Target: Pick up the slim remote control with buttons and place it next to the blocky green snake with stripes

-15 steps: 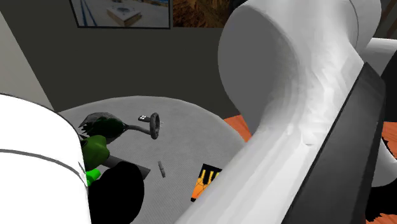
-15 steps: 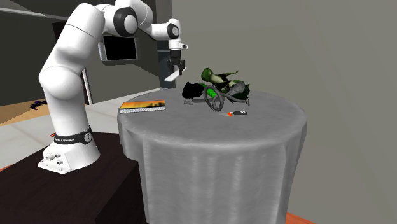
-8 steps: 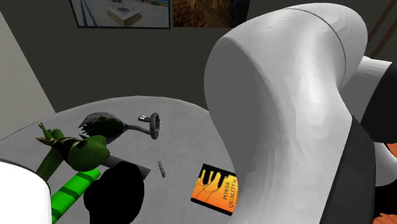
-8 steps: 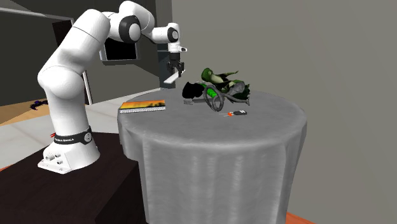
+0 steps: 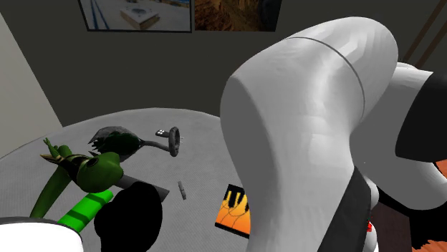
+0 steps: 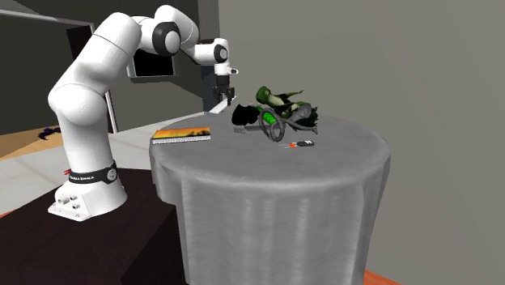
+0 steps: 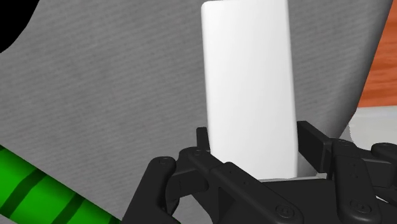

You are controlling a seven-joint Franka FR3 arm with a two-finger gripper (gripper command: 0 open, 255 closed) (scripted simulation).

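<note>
The black two-finger gripper [image 7: 254, 149] was clamped on one end of the slim remote control [image 7: 249, 83], drawn here as a plain white slab. Its fingers pressed the long edges so that most of the remote's length jutted out past the fingertips, a hold that appeared chosen to leave the free end clear for laying down flat. Directly beneath the hand lay bare grey tablecloth [image 7: 114, 95], with the remote hanging above it and not touching, lower, it seemed, than the top of the clutter. Just to one side of the fingers ran a bright green, dark-banded length of the blocky snake [image 7: 44, 188], the thing the remote was to be set beside. The hand appeared close to it, so the job looked mostly done, with only the lowering and release left. Farther from the hand, on the stand's side, an orange-and-black book [image 6: 182, 135] lay flat near the table's rim. Beyond the snake, a dark ring-shaped object [image 5: 174, 142] and a small black item [image 5: 162, 132] sat on the cloth, well apart from the hand. Farthest off, framed pictures [image 5: 140, 14] hung on the dark wall behind the round table [image 6: 267, 202].
</note>
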